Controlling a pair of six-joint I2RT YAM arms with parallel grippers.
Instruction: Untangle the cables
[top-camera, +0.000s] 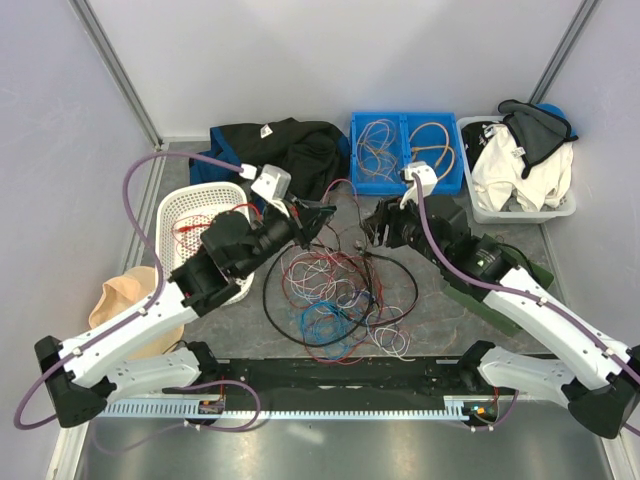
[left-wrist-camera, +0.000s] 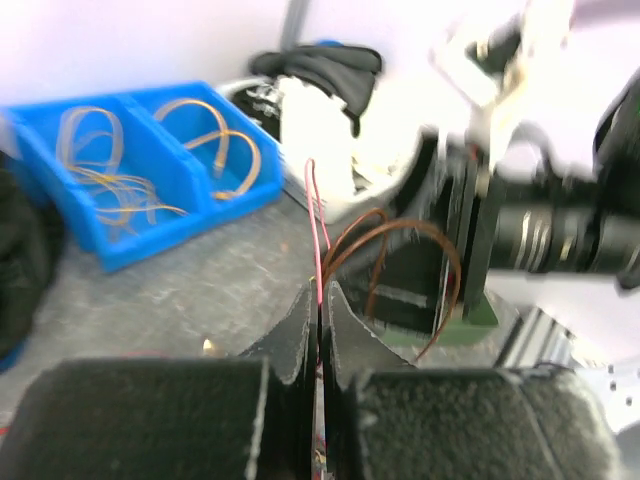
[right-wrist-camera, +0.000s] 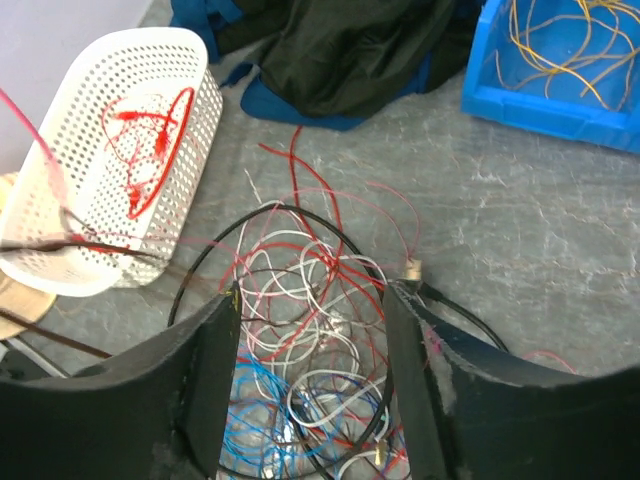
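Note:
The cables (top-camera: 335, 295) lie in a loose tangle of red, white, black and blue wires on the grey table between the arms. My left gripper (top-camera: 325, 220) hangs above the middle of the tangle's back edge. In the left wrist view it (left-wrist-camera: 320, 290) is shut on a thin red wire (left-wrist-camera: 315, 220) that rises straight up from the jaws, with brown wire loops (left-wrist-camera: 400, 255) just behind. My right gripper (top-camera: 372, 232) hovers over the far right of the tangle. The right wrist view shows it (right-wrist-camera: 315, 300) open, with the cables (right-wrist-camera: 310, 330) on the table below and nothing between its fingers.
A white mesh basket (top-camera: 200, 195) holding red wires stands at the left. A blue bin (top-camera: 405, 188) with wires sits at the back, black cloth (top-camera: 290, 145) beside it. At back right is a clothes-filled tub (top-camera: 520, 212). A tan object (top-camera: 125, 300) lies near left.

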